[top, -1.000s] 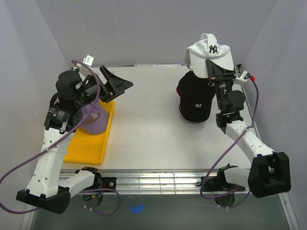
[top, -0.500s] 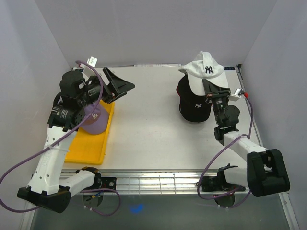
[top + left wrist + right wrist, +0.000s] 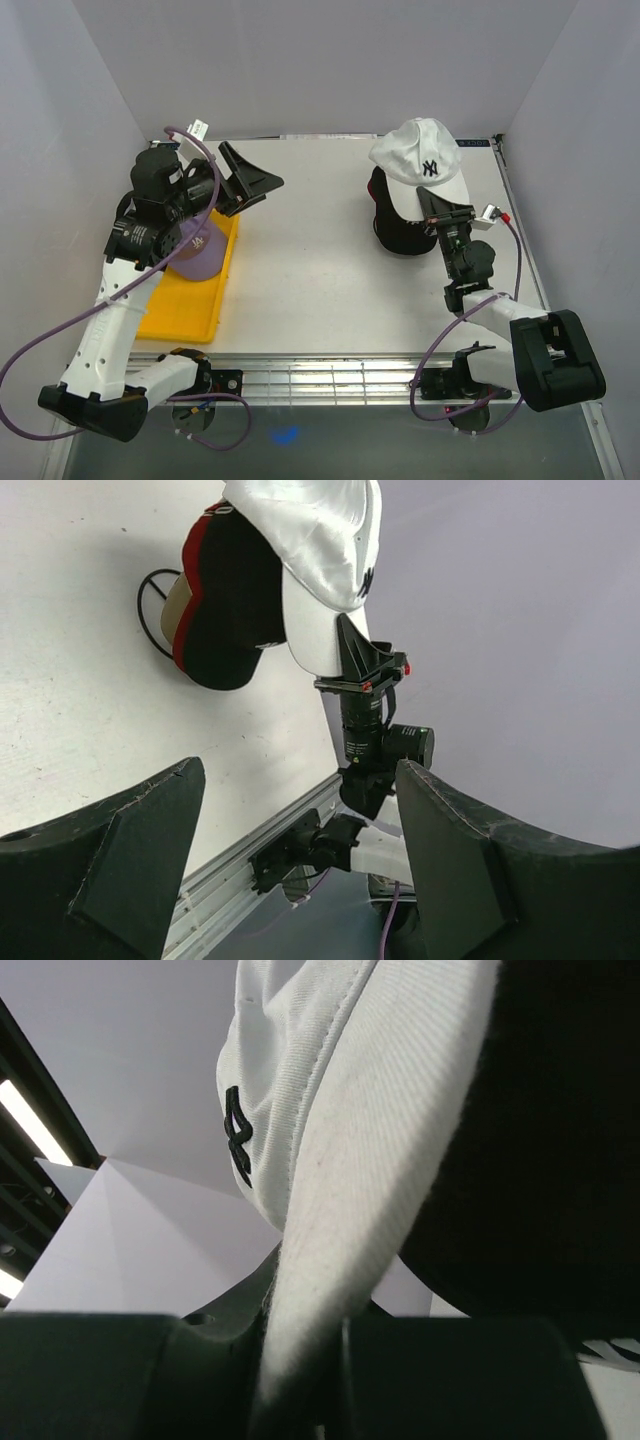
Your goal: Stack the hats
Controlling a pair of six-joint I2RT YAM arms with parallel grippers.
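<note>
Right hand (image 3: 432, 204) clamps 1 white hat (image 3: 420, 155) over 1 black hat (image 3: 405, 232) (left hand (image 3: 248, 185) spread wide).

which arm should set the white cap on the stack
Right: the right gripper grips the white NY cap by its brim, above the black cap. The left gripper is open, near the lavender cap.

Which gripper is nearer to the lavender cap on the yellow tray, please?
Left. The left gripper hangs open just beyond the lavender cap; the right gripper is across the table, shut on the brim of the white cap.
</note>
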